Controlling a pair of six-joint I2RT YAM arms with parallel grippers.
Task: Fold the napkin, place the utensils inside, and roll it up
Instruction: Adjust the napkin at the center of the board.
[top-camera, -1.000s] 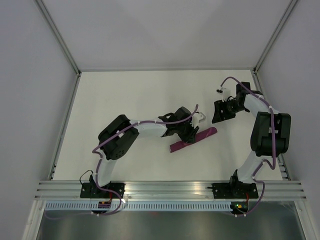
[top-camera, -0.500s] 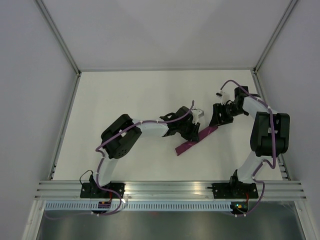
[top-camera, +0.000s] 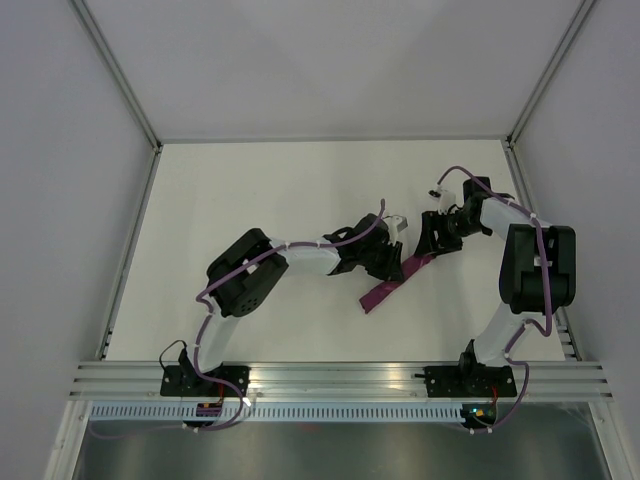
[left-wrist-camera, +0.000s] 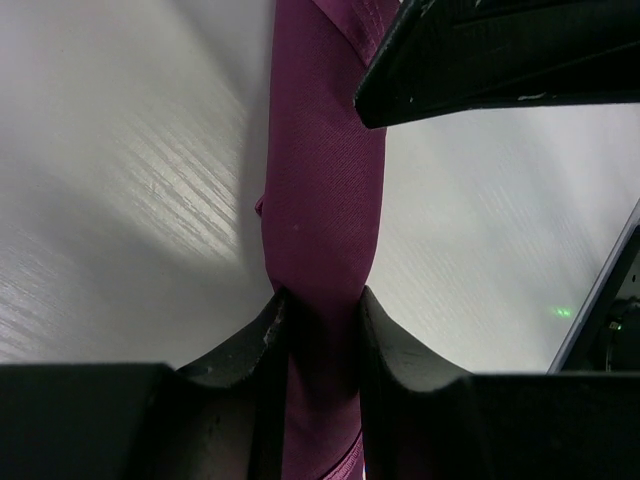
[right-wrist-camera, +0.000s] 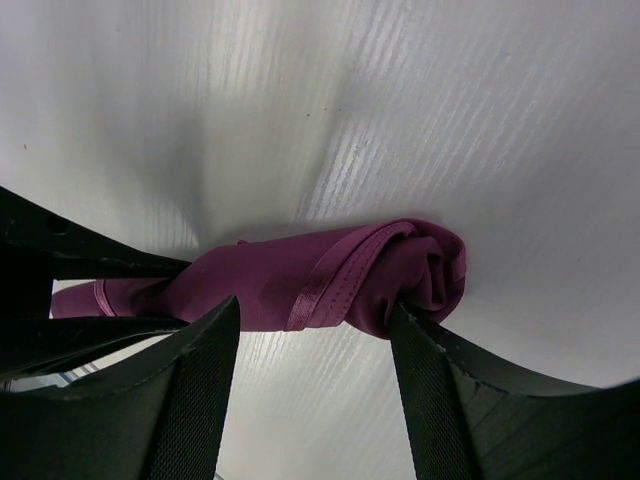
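The napkin (top-camera: 385, 289) is a slim plum-purple roll lying slantwise on the white table. My left gripper (top-camera: 392, 266) is shut on the roll near its middle. In the left wrist view both fingers (left-wrist-camera: 258, 335) pinch the roll (left-wrist-camera: 322, 190). My right gripper (top-camera: 431, 243) is open at the roll's upper right end. In the right wrist view the roll's coiled end (right-wrist-camera: 425, 268) lies just past my right fingertips (right-wrist-camera: 412, 330), with the open jaws either side of it. The utensils are hidden.
Metal frame rails (top-camera: 130, 250) border the table on the left, right and back. A slotted rail (top-camera: 340, 378) runs along the near edge by the arm bases. The right gripper's finger (left-wrist-camera: 500, 60) shows at the top of the left wrist view.
The left gripper has shifted right with the roll, which now lies at a steeper slant. The right gripper has come down and left to the roll's upper end.
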